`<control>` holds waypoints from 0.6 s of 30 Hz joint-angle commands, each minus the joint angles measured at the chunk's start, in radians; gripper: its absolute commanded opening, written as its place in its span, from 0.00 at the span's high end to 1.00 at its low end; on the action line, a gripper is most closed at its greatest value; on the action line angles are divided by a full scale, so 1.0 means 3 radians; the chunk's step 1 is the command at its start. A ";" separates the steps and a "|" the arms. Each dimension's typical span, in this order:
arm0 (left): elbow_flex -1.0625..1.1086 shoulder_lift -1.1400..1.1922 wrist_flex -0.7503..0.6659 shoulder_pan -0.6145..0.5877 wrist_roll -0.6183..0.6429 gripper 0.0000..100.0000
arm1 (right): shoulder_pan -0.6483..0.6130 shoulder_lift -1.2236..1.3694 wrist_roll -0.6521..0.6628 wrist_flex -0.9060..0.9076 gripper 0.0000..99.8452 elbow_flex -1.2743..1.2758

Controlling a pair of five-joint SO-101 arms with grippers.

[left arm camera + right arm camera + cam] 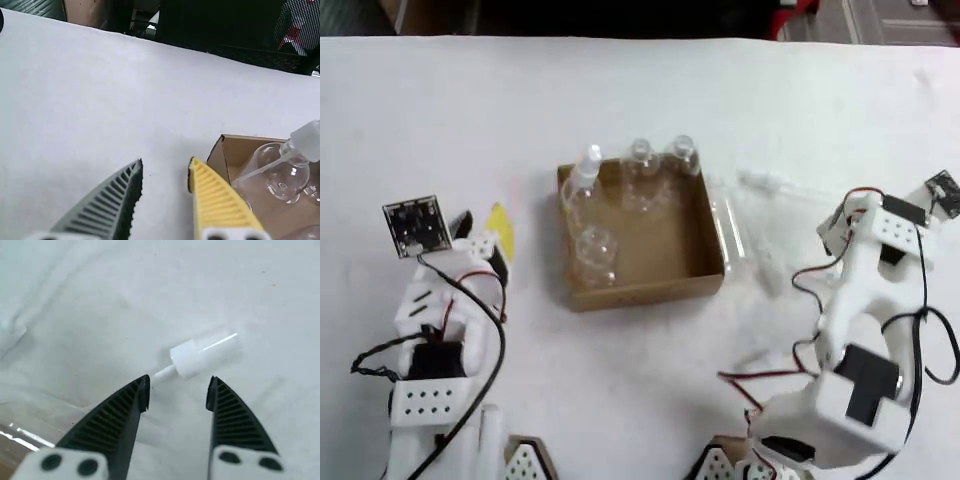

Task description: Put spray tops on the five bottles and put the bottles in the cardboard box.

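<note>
Cardboard box (pixel 650 288) sits at the middle of a white table (pixel 620 90), seen from above. Four clear bottles stand inside it. The capped bottle (pixel 585 190), in the box's 10 o'clock corner, already wears a white spray top. A back bottle (pixel 640 160) at 12 o'clock, its neighbour (pixel 680 155) at 1 o'clock and a front bottle (pixel 595 250) near 8 o'clock all look open-necked, though the clear plastic makes that hard to confirm. A fifth bottle (pixel 735 240) seems to lie on its side on the table, just beside the box at 3 o'clock. A loose spray top (pixel 765 183) lies on the table at about 2 o'clock from the box. The right gripper (pixel 177 387) hovers close to a loose top, its black jaws parted wide with nothing between them. The left gripper (pixel 165 172), at 9 o'clock from the box, is likewise parted and empty. By my judgement the task is under halfway. One bottle looks finished, three in the box probably need tops, and the fifth needs both a top and boxing.
</note>
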 commanded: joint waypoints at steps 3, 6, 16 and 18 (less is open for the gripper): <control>-0.0010 -0.0038 -0.0174 0.0038 -0.0031 0.86 | 0.0069 0.0396 -0.0061 0.0038 0.83 -0.0445; -0.0026 -0.0059 -0.0169 0.0013 -0.0031 0.86 | 0.0105 0.0555 -0.0061 0.0038 0.83 -0.0563; -0.0020 -0.0059 -0.0138 -0.0453 -0.0051 0.86 | 0.0233 0.0882 -0.0056 0.0069 0.83 -0.0895; 0.0005 -0.0059 -0.0138 -0.0555 -0.0205 0.86 | 0.0238 0.0887 -0.0051 0.0166 0.83 -0.0895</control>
